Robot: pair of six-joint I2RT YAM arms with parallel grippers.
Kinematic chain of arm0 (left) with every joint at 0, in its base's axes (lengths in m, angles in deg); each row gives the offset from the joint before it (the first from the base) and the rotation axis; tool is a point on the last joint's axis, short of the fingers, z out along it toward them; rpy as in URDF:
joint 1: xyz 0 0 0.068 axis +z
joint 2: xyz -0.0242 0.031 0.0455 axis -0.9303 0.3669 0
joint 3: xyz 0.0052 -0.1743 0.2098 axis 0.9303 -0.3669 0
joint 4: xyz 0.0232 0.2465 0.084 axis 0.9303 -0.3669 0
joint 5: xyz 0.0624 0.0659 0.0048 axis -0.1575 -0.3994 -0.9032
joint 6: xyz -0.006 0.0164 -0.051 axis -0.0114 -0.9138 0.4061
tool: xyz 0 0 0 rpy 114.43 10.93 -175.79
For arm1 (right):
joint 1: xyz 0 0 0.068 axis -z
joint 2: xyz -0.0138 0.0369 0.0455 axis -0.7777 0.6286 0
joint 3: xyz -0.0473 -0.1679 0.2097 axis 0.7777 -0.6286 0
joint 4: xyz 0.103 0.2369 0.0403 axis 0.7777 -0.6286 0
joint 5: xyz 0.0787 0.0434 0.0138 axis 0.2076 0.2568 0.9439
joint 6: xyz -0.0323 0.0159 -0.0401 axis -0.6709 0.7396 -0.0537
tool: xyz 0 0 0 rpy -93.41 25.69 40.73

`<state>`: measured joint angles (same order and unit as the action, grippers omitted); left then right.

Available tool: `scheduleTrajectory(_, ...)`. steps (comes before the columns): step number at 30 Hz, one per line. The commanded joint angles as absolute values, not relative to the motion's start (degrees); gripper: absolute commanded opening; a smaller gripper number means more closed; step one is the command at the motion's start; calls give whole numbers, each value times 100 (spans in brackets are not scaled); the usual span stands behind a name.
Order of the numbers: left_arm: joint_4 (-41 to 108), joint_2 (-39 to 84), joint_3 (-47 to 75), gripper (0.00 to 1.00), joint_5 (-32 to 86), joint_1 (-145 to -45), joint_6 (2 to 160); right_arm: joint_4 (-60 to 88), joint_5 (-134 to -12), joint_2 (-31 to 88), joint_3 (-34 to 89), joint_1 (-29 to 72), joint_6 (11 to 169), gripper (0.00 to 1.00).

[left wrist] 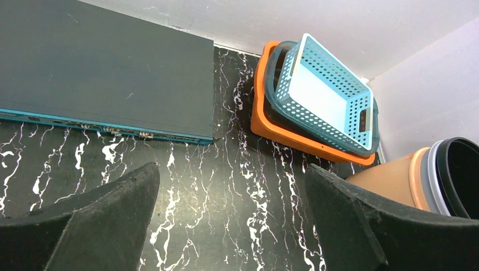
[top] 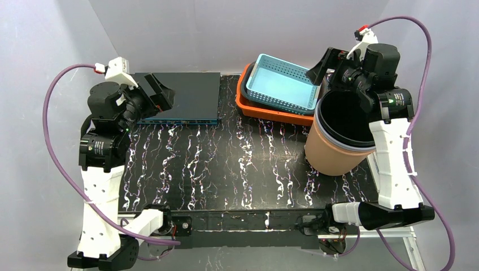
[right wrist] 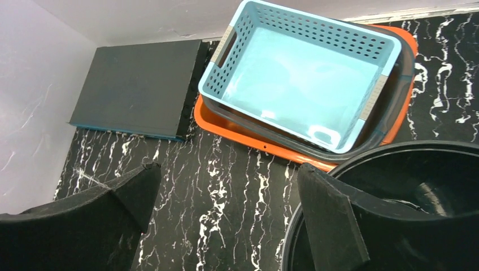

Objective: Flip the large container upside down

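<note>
The large container is a tan bucket point(top: 338, 153) with a black inside and a pale band under its rim. It stands mouth up at the right of the table, and shows in the left wrist view point(left wrist: 395, 182) and the right wrist view point(right wrist: 435, 186). My right gripper point(top: 325, 76) is open above the bucket's far left rim. In the right wrist view point(right wrist: 229, 169) one finger point(right wrist: 327, 220) hangs over the rim and holds nothing. My left gripper point(top: 162, 93) is open and empty at the far left, above the table point(left wrist: 231, 169).
A flat dark box point(top: 189, 96) with a teal edge lies at the back left. A light blue perforated basket point(top: 282, 84) sits tilted in a dark grey tray inside an orange tray point(top: 271, 111) at the back, just left of the bucket. Grey walls enclose the table.
</note>
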<state>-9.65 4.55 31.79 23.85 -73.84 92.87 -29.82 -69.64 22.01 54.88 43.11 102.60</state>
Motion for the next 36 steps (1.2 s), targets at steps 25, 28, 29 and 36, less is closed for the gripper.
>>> scheduleTrajectory(25,-1625,919,3413,98,2598,-7366,9296,-3886,-5409,2997,5910,4251,9599,99)
scheduleTrajectory(28,-1633,1024,3305,98,2813,-7366,9392,-4199,-6178,3117,6049,3511,9383,99)
scheduleTrajectory(29,-1634,1061,3287,98,2904,-7366,9431,-4313,-6575,3116,6044,3228,9274,99)
scheduleTrajectory(36,-1574,1175,3141,98,3370,-7366,9503,-5230,-8860,3424,6046,2210,8910,99)
